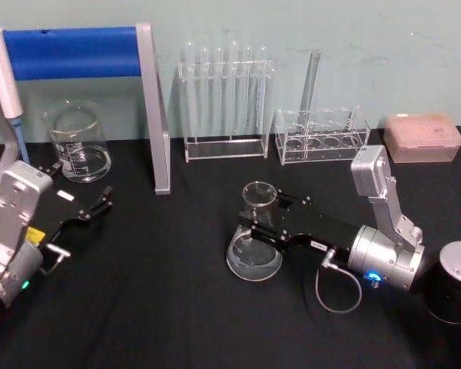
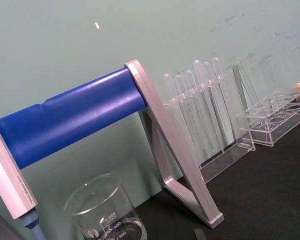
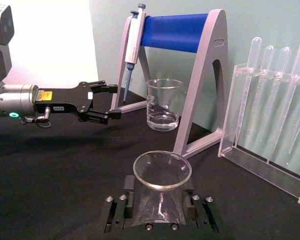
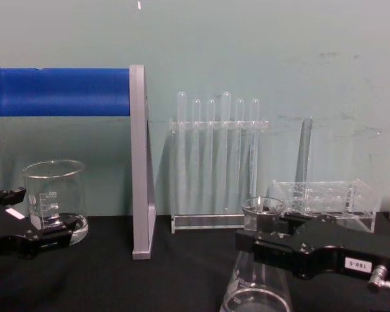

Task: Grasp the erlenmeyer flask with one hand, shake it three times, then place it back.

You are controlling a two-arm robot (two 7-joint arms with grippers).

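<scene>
Glass flask (image 1: 253, 257) is sitting on the worktop (image 1: 177, 307), probably light, slick and breakable, so I'm thinking grab the neck. Yep, the right pincer (image 1: 255, 221) is clamping that neck; the left pincer (image 1: 92, 209) is idling wide by the beaker (image 1: 78, 146).

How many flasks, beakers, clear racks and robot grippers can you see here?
erlenmeyer flask: 1
beaker: 1
clear racks, the tall test tube rack and the low rack: 2
grippers, the left gripper and the right gripper at the flask's neck: 2
Total: 6
</scene>
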